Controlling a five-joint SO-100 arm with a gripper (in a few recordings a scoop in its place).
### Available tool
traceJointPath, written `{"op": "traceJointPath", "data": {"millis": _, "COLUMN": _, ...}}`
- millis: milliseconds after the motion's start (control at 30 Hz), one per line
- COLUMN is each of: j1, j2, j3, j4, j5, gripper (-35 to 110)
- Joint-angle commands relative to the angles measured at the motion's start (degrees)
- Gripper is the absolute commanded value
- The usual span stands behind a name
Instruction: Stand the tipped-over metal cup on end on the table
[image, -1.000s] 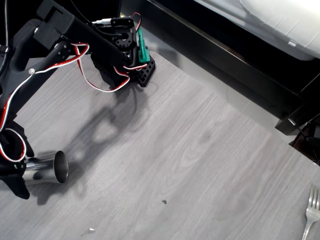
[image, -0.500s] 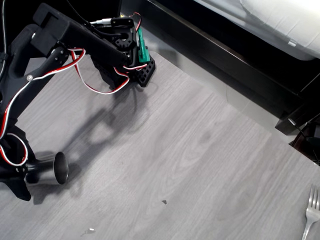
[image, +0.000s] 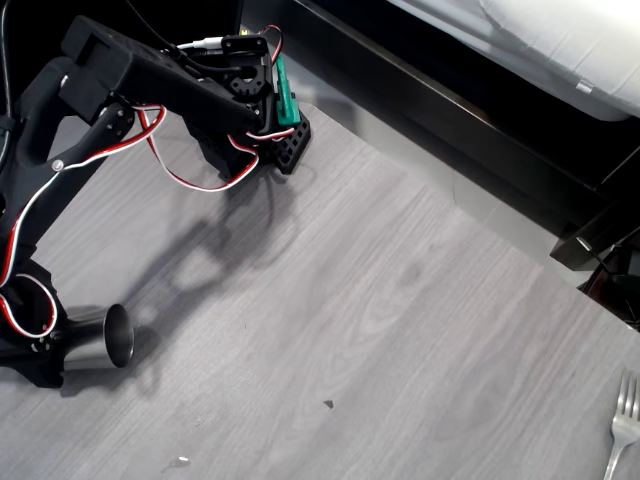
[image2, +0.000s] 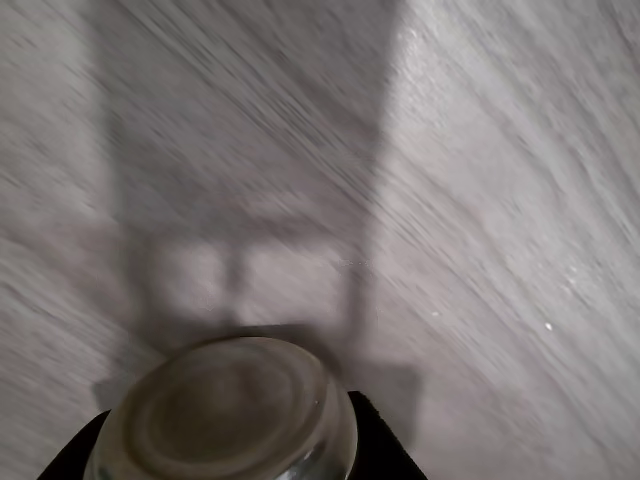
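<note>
The metal cup (image: 100, 342) lies on its side at the lower left of the overhead view, its open mouth facing right, low over the grey table (image: 380, 300). My gripper (image: 55, 352) is shut on its closed end, with black fingers on either side. In the wrist view the cup's ridged closed base (image2: 225, 410) sits at the bottom edge between the dark fingertips (image2: 385, 440) of the gripper (image2: 225, 455). Whether the cup touches the table I cannot tell.
A silver fork (image: 622, 425) lies at the table's lower right corner. The arm's base with a green part (image: 282, 100) stands at the upper left. Black furniture (image: 450, 110) runs along the table's slanting far edge.
The arm's upper link has dipped slightly lower. The cup has turned a little in the gripper and looks shorter than a second ago, its mouth now slightly further left.
</note>
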Motion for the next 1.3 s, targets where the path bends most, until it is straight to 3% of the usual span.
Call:
{"op": "traceJointPath", "data": {"millis": 0, "j1": -0.8, "j2": 12.0, "j3": -2.5, "j4": 4.2, "j5": 0.9, "gripper": 0}}
{"op": "traceJointPath", "data": {"millis": 133, "j1": -5.6, "j2": 27.2, "j3": -0.4, "j4": 7.4, "j5": 1.9, "gripper": 0}}
{"op": "traceJointPath", "data": {"millis": 300, "j1": -15.1, "j2": 49.1, "j3": 12.1, "j4": -0.6, "j5": 0.0, "gripper": 0}}
{"op": "traceJointPath", "data": {"millis": 433, "j1": -19.7, "j2": 52.4, "j3": 15.2, "j4": -4.2, "j5": -1.8, "gripper": 0}}
{"op": "traceJointPath", "data": {"millis": 633, "j1": -22.3, "j2": 72.6, "j3": 50.5, "j4": -37.4, "j5": -18.2, "gripper": 0}}
{"op": "traceJointPath", "data": {"millis": 867, "j1": -23.5, "j2": 78.7, "j3": 73.5, "j4": -69.0, "j5": -32.5, "gripper": 0}}
{"op": "traceJointPath", "data": {"millis": 1267, "j1": -25.9, "j2": 49.8, "j3": 80.0, "j4": -118.0, "j5": -39.4, "gripper": 0}}
